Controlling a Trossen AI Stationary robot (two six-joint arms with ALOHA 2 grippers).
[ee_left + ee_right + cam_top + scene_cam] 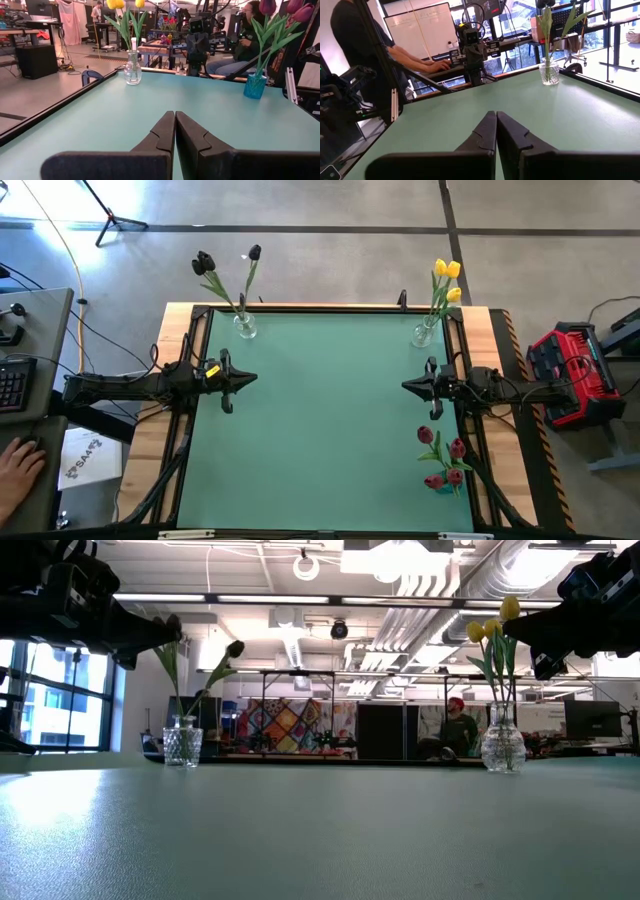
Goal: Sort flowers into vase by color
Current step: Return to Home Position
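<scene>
Three vases stand on the green table, each with flowers' stems standing in it. A clear glass vase at the far left holds black tulips. Another clear vase at the far right holds yellow tulips. A blue vase at the near right holds red tulips. My left gripper hangs shut and level above the table's left side. My right gripper hangs shut and level above the right side. They face each other. Nothing is between either pair of fingers.
Wooden strips border the mat left and right. A person's hand lies beside a keyboard off the table's left edge. A red case stands off the right edge. The mat's middle lies between the grippers.
</scene>
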